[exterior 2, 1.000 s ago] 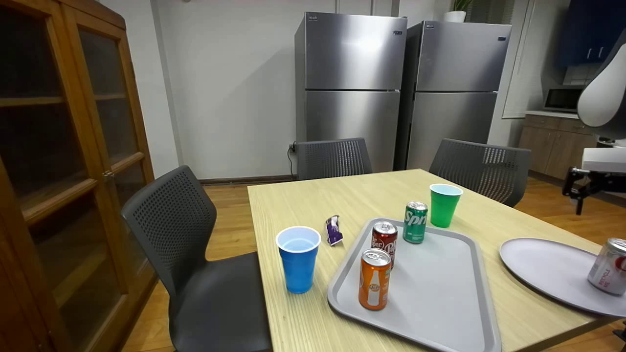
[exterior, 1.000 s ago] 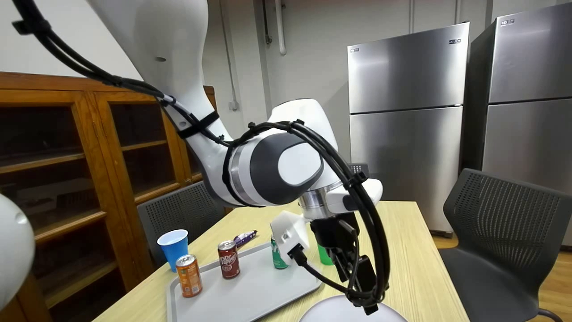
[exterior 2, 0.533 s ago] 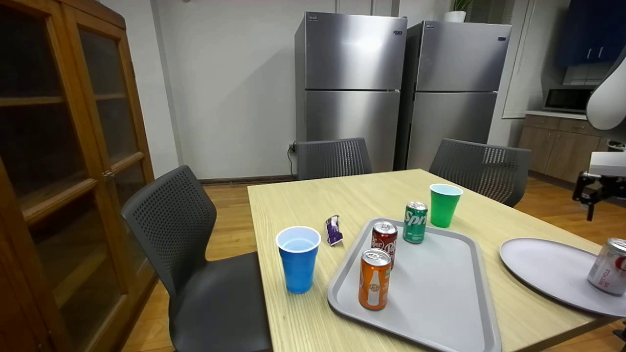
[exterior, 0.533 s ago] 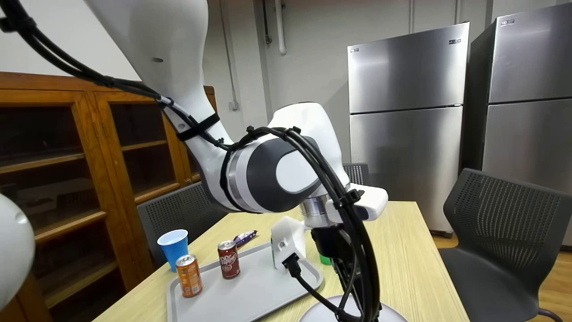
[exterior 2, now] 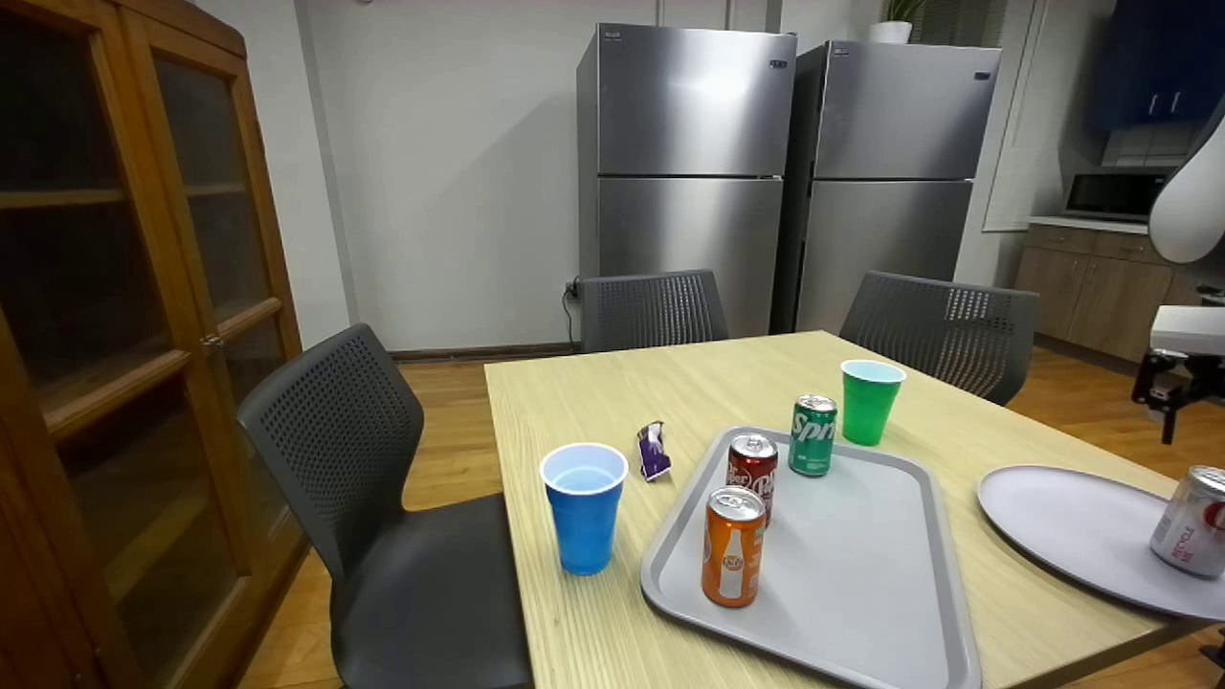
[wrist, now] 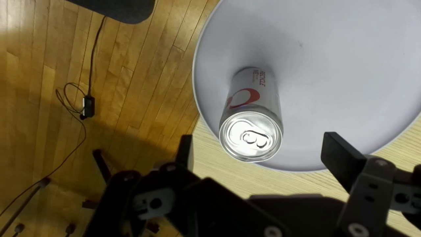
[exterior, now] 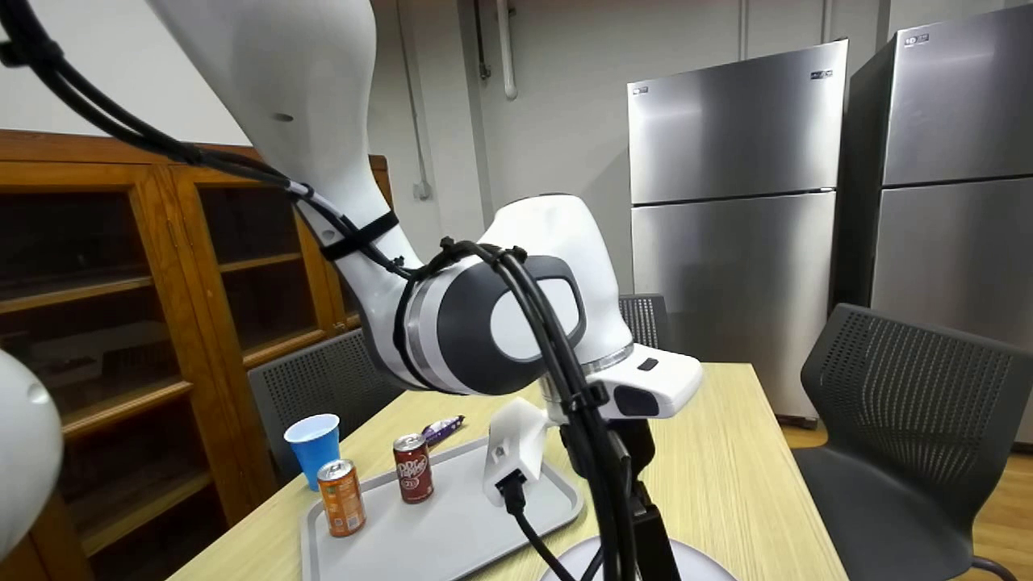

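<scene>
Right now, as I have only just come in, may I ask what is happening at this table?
A robot arm holds its open gripper near and above a silver can, which stands on a pale plate. The fingers are spread wide, and nothing is held. Nearby, a grey tray carries an orange can, a Dr Pepper can and a Sprite can, with a blue cup and a green cup beside it.

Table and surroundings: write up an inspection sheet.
Surface: pale wood-grain table, partly covered.
Work items: silver can, upright on pale plate.
Clutter: grey tray bearing orange can, dark red can and green Sprite can; blue cup, green cup and purple wrapper on the table.
Gripper: open, holding nothing, higher than the silver can.
Cables: black cables strapped along the arm; corded black box on the floor.
Surroundings: grey chairs, two steel refrigerators, wooden cabinet.
</scene>
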Controlling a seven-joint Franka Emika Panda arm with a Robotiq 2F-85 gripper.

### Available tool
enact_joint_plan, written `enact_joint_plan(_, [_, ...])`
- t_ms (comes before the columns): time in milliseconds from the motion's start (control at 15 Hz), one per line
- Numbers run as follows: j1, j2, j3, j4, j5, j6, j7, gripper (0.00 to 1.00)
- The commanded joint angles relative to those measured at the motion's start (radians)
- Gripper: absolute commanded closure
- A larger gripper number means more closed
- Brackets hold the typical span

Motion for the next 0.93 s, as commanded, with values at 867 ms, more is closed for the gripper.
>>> enact_joint_plan(867, [-0.290,0.183,0.334,0.118,0.289,-0.007,0.083,0.00])
